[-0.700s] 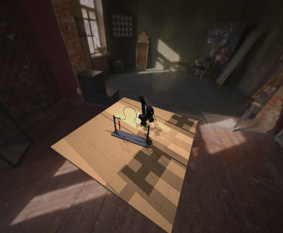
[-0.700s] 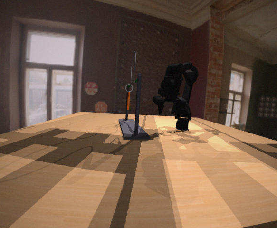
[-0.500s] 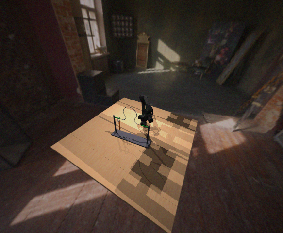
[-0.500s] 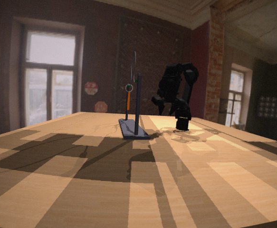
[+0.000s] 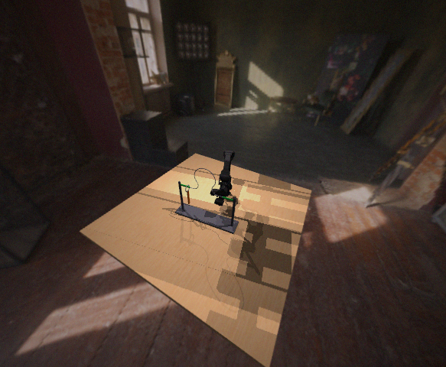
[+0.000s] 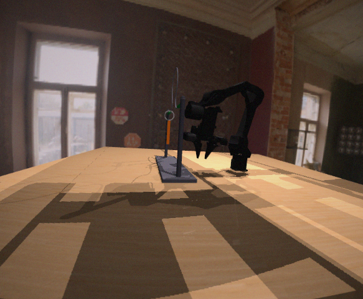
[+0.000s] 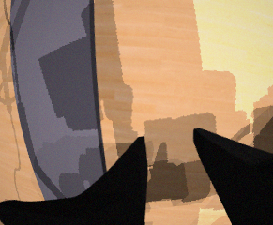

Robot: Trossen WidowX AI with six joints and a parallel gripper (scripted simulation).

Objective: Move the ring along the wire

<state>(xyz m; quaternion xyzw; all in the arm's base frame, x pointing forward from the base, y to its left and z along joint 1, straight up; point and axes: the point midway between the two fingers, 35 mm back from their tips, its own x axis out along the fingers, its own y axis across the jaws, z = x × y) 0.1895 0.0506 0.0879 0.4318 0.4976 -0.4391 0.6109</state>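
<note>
The ring (image 5: pixel 185 189) (image 6: pixel 164 115) hangs around the wire at the green part (image 5: pixel 182 185) near the left post (image 5: pixel 180 197). Its orange handle (image 5: pixel 188 197) (image 6: pixel 168 132) hangs straight down, clear of the base. The thin grey wire (image 5: pixel 202 168) arches between the two green parts. The other green part (image 5: pixel 226 198) meets the right post (image 5: pixel 233 213) (image 6: pixel 180 138). My gripper (image 6: pixel 202 157) (image 7: pixel 169 138) points down on the robot's side of the wire, near the right post and away from the ring. Its fingers are partly open with nothing between them.
The dark base plate (image 5: pixel 209 218) (image 6: pixel 175 170) (image 7: pixel 56 37) carries both posts; it runs along the left of the wrist view. In the top view the arm overlaps the right part of the wire. The wooden table (image 5: pixel 155 232) carries the stand and arm, with shadows across it.
</note>
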